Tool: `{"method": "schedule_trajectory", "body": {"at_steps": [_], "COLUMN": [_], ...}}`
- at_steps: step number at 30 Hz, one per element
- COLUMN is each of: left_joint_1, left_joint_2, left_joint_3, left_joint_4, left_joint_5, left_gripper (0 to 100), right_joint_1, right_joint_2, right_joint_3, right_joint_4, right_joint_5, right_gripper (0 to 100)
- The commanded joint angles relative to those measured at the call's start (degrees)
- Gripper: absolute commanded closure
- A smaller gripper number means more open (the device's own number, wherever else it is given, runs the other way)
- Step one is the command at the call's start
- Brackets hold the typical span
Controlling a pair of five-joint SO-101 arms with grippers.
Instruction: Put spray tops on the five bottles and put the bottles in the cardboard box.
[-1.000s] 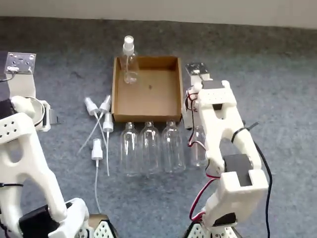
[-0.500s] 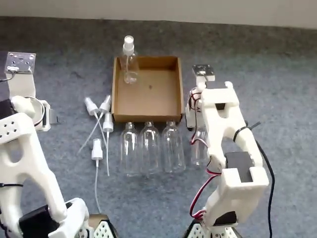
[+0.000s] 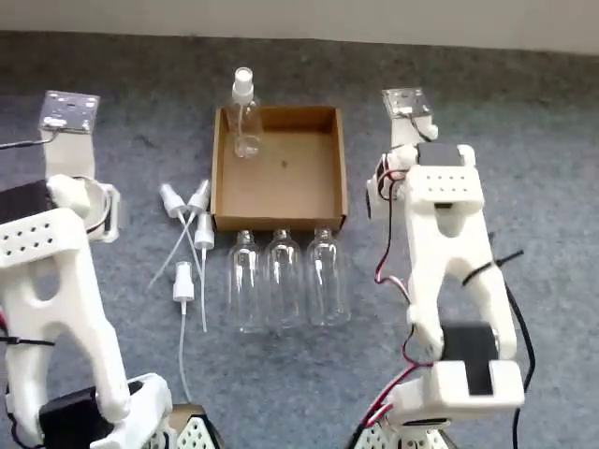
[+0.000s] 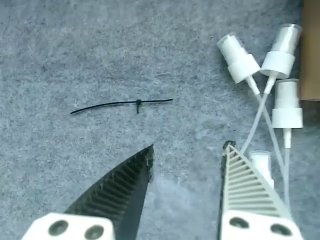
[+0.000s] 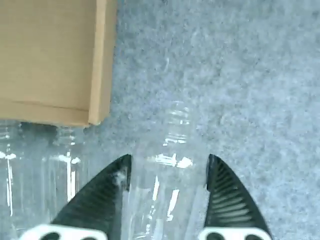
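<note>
A cardboard box sits mid-table, and one capped bottle stands in its far left corner. Three uncapped clear bottles lie side by side in front of the box. Several loose spray tops with long tubes lie to the left of them. My right gripper is shut on a fourth uncapped bottle just off the box's near right corner; the right arm hides that bottle from above. My left gripper is open over bare carpet beside the spray tops.
A black cable tie lies on the grey carpet beyond the left gripper. The left arm stands at the table's left side. Open carpet stretches to the right of the box and behind it.
The right arm has closed its gripper on the fourth bottle, beside the three. The left arm has shifted slightly right.
</note>
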Motion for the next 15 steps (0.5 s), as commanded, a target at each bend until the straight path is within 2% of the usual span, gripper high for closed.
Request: {"method": "schedule_trajectory", "body": {"at_steps": [1,9,15], "left_joint_1": [6.5,10.4,10.9], "left_joint_2": [-1.5,10.6,20.4], "left_joint_3": [-0.2,-0.9,-0.9], "left_joint_4": [0.2,-13.2,-21.1], "left_joint_5": [6.2,22.0,29.3], "left_gripper": [80,80,80], "right_joint_1": [-2.2,-2.6,-7.4], "right_joint_2": [-9.2,-24.4,-33.1], "right_joint_3": [5.6,21.8,28.6], "right_joint_4": [-3.6,-10.2,-11.0], "right_joint_5": [0.9,0.6,0.6], "right_gripper": [91.0,91.0,91.0]}}
